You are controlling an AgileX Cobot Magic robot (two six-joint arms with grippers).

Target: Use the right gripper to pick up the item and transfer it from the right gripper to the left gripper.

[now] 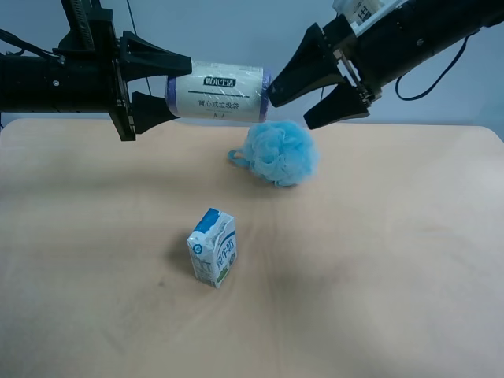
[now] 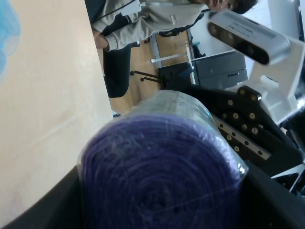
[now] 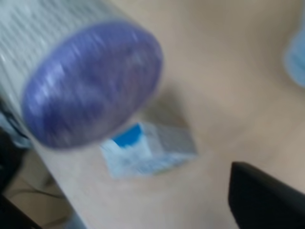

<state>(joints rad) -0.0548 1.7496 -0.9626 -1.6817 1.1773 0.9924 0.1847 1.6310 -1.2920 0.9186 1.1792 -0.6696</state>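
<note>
The small cylindrical roll [image 1: 218, 92] is cream-white with dark text and purple crinkled ends. The fluffy mesh bath sponge [image 1: 279, 152] is light blue, the cardboard milk carton [image 1: 213, 247] blue and white, the wooden tabletop [image 1: 378, 276] pale tan.

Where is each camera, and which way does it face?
Exterior high: raised, looking down on the table, milk carton and sponge; left arm, right arm show.
Right wrist: on the open right end effector, facing the item end-on; one finger shows.
Left wrist: on the left end effector gripping the item, facing the right arm; fingers show.
Shared: all see the item.
</note>
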